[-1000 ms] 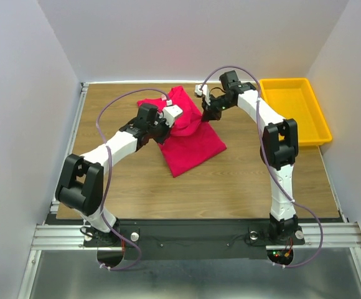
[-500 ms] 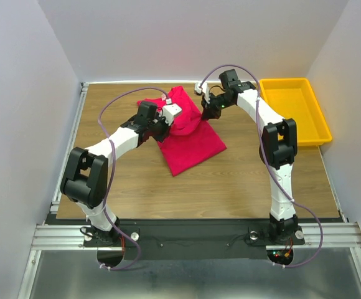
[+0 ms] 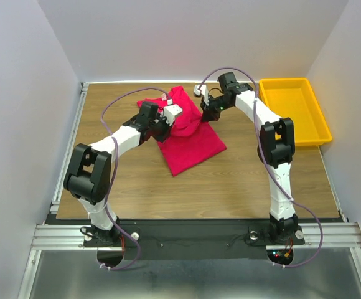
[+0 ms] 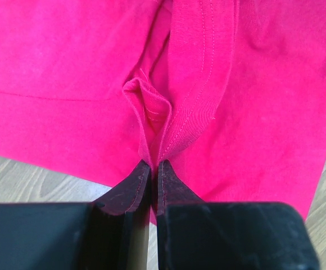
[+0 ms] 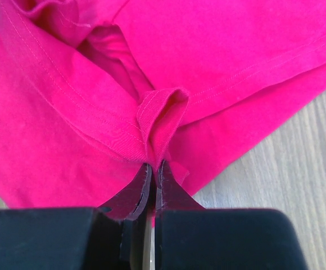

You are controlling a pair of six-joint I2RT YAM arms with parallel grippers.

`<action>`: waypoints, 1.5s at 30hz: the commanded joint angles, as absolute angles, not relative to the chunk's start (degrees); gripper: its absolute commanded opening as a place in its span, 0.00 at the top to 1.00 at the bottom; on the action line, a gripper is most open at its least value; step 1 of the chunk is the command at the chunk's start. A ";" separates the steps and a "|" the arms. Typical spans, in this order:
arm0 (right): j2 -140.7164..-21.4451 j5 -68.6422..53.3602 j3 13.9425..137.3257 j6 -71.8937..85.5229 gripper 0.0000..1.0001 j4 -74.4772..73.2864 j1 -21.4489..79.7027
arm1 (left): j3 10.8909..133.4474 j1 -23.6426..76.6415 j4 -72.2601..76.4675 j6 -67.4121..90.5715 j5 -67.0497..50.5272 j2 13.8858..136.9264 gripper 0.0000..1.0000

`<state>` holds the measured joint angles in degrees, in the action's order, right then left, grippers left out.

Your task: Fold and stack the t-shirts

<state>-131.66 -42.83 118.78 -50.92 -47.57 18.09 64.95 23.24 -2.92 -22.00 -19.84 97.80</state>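
A crimson-pink t-shirt point(image 3: 190, 143) lies partly folded on the wooden table, its far part bunched up between the two arms. My left gripper point(image 3: 168, 123) is shut on a ribbed fold of the t-shirt point(image 4: 168, 112), pinched between its black fingertips point(image 4: 130, 188). My right gripper point(image 3: 204, 116) is shut on another hemmed fold of the t-shirt point(image 5: 163, 109) at the cloth's right edge. Both grippers hold the cloth a little above the table. The near part of the shirt lies flat as a rectangle.
A yellow plastic tray point(image 3: 292, 109) stands at the far right of the table. Bare wood point(image 3: 230, 180) lies in front of the shirt. White walls enclose the table on three sides.
The left arm's elbow has shifted a little towards the shirt. Both grippers stay shut on the cloth, and the shirt has barely moved.
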 commanded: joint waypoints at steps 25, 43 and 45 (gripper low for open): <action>-133.33 -28.43 124.10 -23.43 0.47 -30.51 19.07 | 69.34 21.27 2.46 -15.04 -8.11 97.57 0.32; -120.94 -36.56 106.80 -22.76 0.52 -26.45 17.40 | 54.87 17.84 6.68 -3.26 -10.80 71.40 0.11; -119.97 -36.91 103.63 -23.64 0.70 -26.98 17.40 | 52.31 17.84 6.16 -1.25 -13.00 68.57 0.12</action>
